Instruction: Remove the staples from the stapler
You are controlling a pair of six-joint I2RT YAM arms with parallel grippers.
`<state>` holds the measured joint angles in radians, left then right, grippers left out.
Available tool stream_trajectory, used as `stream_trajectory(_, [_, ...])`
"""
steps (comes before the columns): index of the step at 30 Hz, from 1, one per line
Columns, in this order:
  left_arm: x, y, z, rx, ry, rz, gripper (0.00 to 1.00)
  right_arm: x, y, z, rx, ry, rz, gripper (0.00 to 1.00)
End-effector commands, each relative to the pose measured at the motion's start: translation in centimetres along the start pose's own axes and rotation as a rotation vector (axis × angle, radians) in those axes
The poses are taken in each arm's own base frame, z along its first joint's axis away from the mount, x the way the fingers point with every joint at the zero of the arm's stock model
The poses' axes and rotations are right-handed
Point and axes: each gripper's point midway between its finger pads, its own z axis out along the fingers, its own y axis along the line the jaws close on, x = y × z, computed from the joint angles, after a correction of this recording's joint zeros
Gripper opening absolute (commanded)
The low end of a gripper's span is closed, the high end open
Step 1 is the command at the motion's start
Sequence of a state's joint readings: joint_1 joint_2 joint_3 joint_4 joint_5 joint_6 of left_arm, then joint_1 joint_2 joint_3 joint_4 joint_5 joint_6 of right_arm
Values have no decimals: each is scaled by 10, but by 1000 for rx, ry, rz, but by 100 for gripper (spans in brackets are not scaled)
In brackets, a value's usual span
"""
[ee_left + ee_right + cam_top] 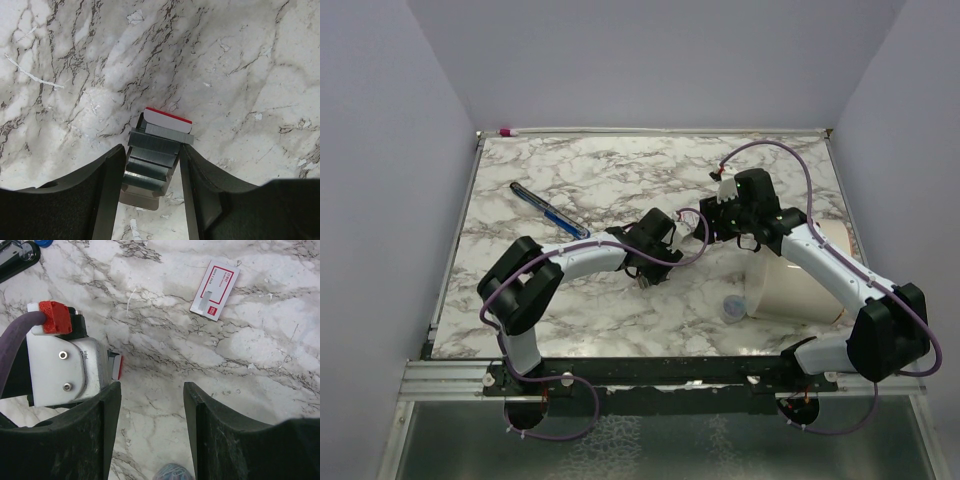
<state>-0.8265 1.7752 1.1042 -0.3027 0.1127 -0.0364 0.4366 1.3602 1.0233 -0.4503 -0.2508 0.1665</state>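
Down between the black fingers of the left gripper (152, 147) we have strips of staples in their small open box. The fingers are closed partway around it, but it's not pinched yet. It's a stubby little thing: a dark grey body stepped in ridges like a stair, a paler silvery plate at the near end, and a white tip edged in red pointing away at the marble table (240, 75). Whether that tip touches the stone, we can't tell. From above, the box sits about mid-table, under the left wrist.

Over to the right gripper (152, 385): its matte, dusty-black fingers are parted about halfway, with only veined marble between them. Just to its left we see the left wrist camera (65, 365), a smooth white box with a red plug and a purple cable. The staple box's red-and-white tip peeks out beside it.

In the top view, a smooth cream tub (795, 290) sits partly hidden by the right arm. Further on lies a white card (215, 287), flat and rectangular with a red frame printed on it, well apart from both grippers. A long blue-black stapler (550, 212) lies slantwise on the left half of the table. On the far rim we spot a small pink-capped piece (506, 131).
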Motion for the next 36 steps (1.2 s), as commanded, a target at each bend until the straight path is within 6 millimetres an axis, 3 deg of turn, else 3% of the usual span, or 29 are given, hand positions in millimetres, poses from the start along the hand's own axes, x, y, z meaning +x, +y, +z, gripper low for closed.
stream_trajectory(1, [-7,4,4,-23,-4,30,50,3,14,2,-64,9,-15,54])
stream_trajectory(18, [-12,2,2,-16,-18,33,44,5,14,3,-63,15,-14,54])
stream_trajectory(27, [-18,2,-12,-25,-34,45,41,5,15,3,-69,16,-15,54])
stream_trajectory(36, [-7,1,-21,-20,-32,47,40,5,15,3,-74,17,-14,54])
